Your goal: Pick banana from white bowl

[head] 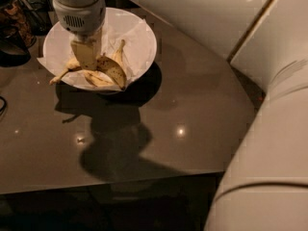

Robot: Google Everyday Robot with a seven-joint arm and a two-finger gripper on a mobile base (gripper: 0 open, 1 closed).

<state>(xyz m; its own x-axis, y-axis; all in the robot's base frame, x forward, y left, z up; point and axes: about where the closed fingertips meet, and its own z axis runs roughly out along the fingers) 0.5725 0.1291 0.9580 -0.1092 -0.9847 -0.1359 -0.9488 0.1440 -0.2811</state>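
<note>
Banana [113, 70]: spotted yellow, at the near side of the white bowl [144, 42], dark tip toward the near right rim. Its other end runs under the gripper.

Robot arm [269, 153]: large white shells fill the right side and top of the camera view. One white segment comes down from the top edge over the bowl.

Table [192, 109]: dark, glossy top with small light reflections. Arm shadow falls on it in front of the bowl.

White bowl: sits at the far left of the table, lined with crumpled white paper [132, 30] that laps over the rim.

Gripper [86, 60]: over the bowl, pointing straight down, its tan tip on or right above the banana's middle-left part. How far open it is, and whether it has hold of the banana: cannot tell.

Smaller banana [119, 52]: paler, just behind the spotted one, stem pointing up toward the far rim.
</note>
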